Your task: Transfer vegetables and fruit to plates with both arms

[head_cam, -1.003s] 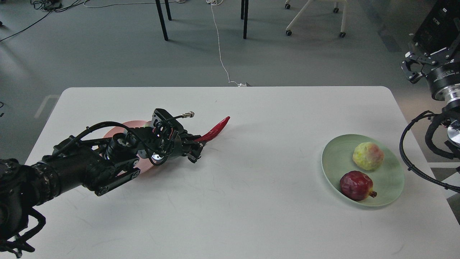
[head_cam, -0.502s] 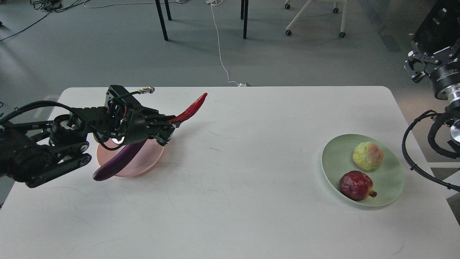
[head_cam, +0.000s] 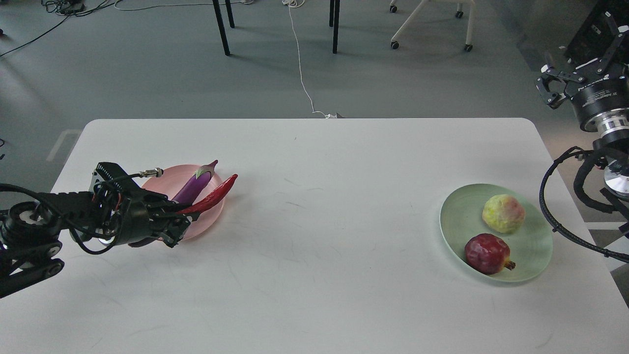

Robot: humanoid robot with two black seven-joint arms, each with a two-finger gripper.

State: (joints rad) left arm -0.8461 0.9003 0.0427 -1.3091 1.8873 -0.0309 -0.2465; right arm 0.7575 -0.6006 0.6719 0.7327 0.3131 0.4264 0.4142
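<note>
Reaching low over the white table, the left claw is clenched on the stem end of the red chili pepper, whose wrinkled body runs up and away from the fingertips, out over the pale pink plate just beyond. Right behind the pepper, on the far side from the claw, the purple eggplant lies across that same plate with its grey-green cap pointing away; its near end disappears behind the black gripper body, so how far it overhangs the rim is hard to say. The pepper's own stem is swallowed by the fingers and cannot be made out, nor whether its tip touches the plate. Well away across the bare tabletop, the pale green plate holds the yellow-green fruit and, nearer the front edge, the dark red pomegranate-like ball, the two close together but apart. Beyond that plate, off the table's far corner, the right claw hangs in the air with its fingers spread and nothing between them; its arm is cut off by the frame edge. Chair and table legs and a white cable sit on the grey floor behind.
</note>
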